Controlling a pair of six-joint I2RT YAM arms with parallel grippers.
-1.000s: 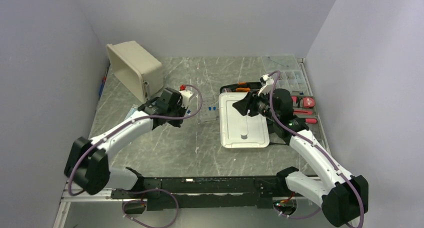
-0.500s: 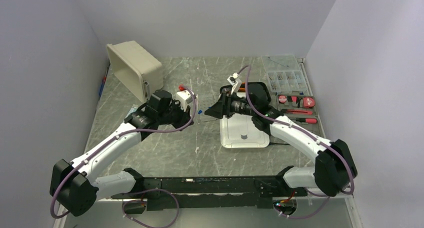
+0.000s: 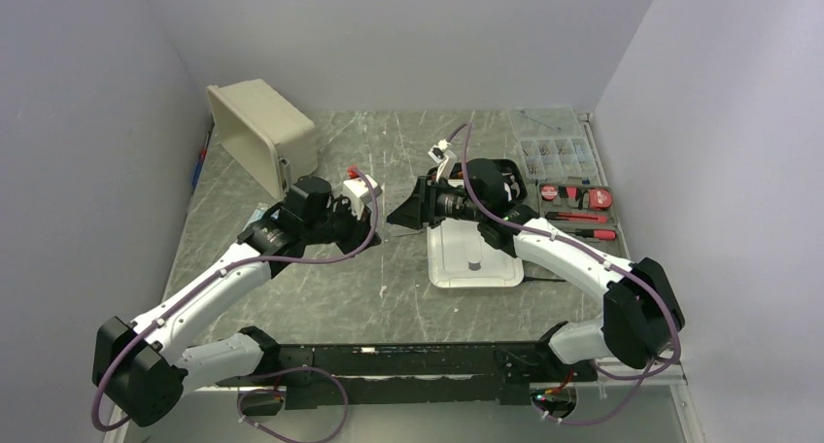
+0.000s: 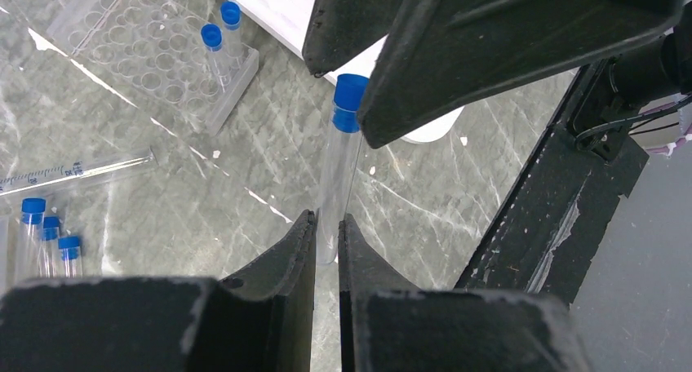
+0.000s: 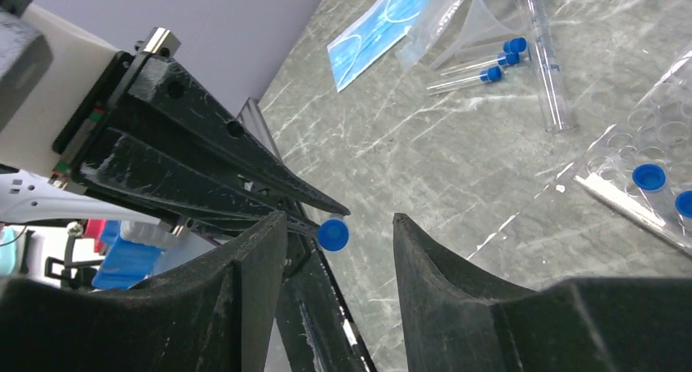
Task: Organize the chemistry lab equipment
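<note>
One tube (image 4: pixel 337 176) sits pinched in left fingers (image 4: pixel 286 262); right fingers (image 5: pixel 245 262) gape around its cap (image 4: pixel 351 90); early release could drop it.

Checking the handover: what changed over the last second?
The right gripper swung left off the white tray toward the left gripper. Its open jaws now flank the blue cap of the test tube that the left gripper holds. Tray and rack stayed put.

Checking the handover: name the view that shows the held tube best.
Left wrist: the tube shows nearly whole, pinched at its lower end by the left end effector. Right wrist shows only its blue cap end-on; the top view shows barely anything.
</note>
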